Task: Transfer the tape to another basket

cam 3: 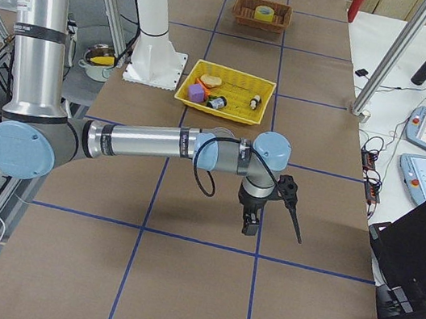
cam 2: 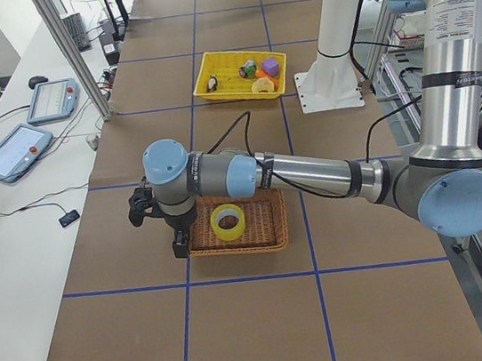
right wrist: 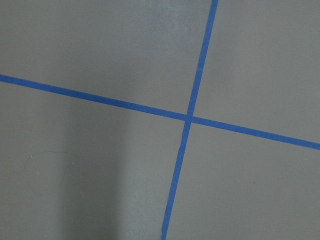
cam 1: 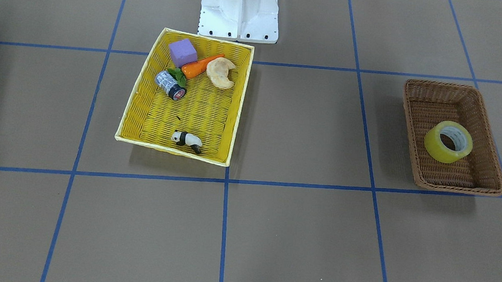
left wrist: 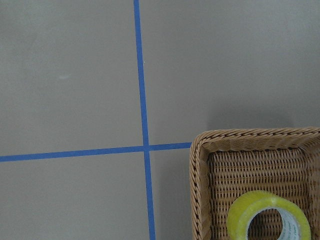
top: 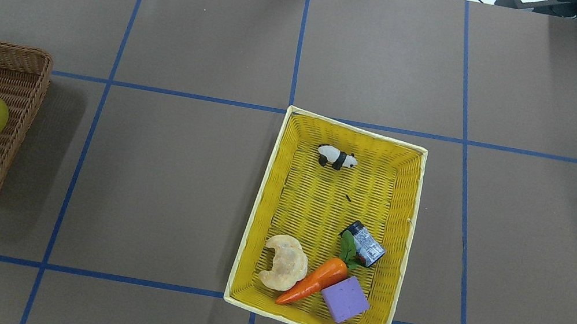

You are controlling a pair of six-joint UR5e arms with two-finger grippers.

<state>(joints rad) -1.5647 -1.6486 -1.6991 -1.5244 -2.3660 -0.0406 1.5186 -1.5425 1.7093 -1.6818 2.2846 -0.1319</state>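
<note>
Tape lies in the basket, well apart from the yellow basket; jaws' opening cannot be told

Glossy translucent tape, rough woven wicker basket, matt brown table

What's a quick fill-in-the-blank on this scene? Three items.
1. The tape lies in the ____ wicker basket.
2. The panda figure lies in the ____ woven basket.
3. The carrot lies between the pastry and the ____ block.
Missing words: brown; yellow; purple.
</note>
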